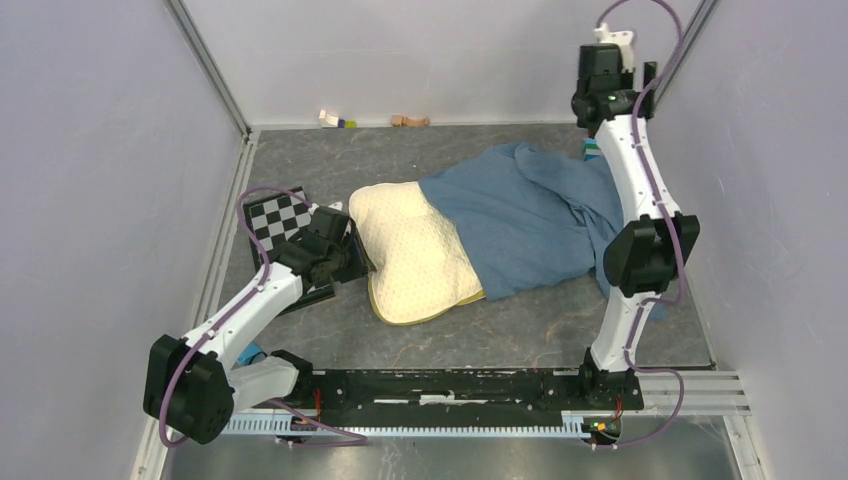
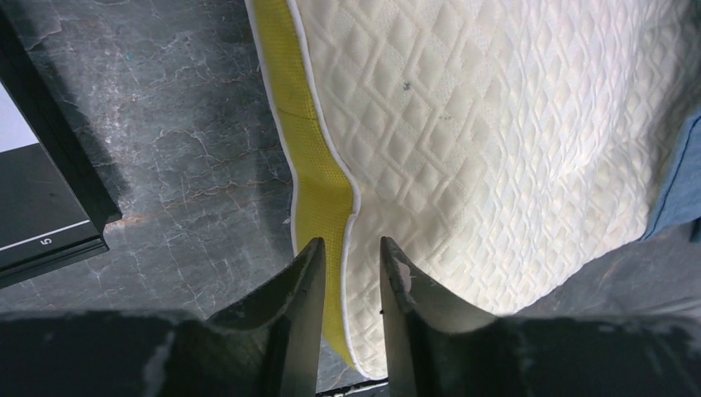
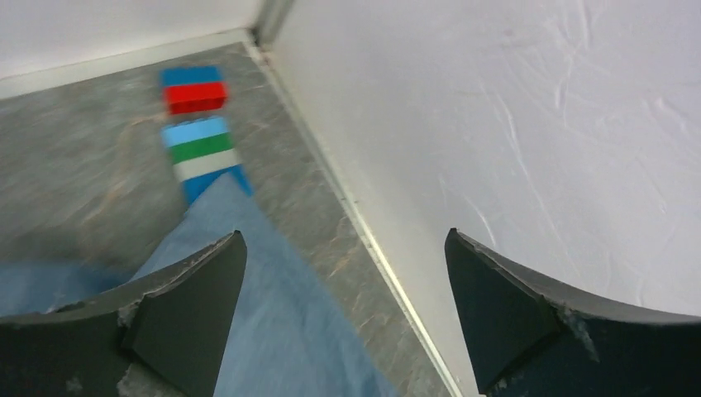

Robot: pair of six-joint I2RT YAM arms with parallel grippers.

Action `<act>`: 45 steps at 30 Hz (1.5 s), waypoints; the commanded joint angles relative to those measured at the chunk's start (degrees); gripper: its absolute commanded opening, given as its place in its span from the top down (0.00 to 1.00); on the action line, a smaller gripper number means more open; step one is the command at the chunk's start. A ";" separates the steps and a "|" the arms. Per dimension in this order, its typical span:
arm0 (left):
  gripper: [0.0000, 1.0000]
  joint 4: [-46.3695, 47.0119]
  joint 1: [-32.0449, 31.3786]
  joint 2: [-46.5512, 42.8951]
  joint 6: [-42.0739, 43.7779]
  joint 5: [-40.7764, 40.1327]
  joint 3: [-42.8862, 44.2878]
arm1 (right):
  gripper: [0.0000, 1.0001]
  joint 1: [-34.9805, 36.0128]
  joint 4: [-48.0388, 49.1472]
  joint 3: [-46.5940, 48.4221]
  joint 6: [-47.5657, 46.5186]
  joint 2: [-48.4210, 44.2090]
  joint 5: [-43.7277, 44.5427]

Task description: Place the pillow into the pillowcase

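Lying mid-desk [image 1: 520, 330], the pillow [image 1: 410, 250] runs left to right, its right end inside the pillowcase [image 1: 530, 215], its bare end toward the nearer left arm [image 1: 265, 290]. The left jaws stand narrowly parted astride the yellow band [image 2: 314, 165] at that edge; contact cannot be told. The right arm [image 1: 640, 190] holds its jaws wide and empty above the pillowcase's far right corner.
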 commanded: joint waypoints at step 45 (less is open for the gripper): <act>0.97 15.19 -7.65 1.59 -13.66 -0.78 2.40 | 0.99 56.45 11.29 -32.98 21.24 -14.11 -32.92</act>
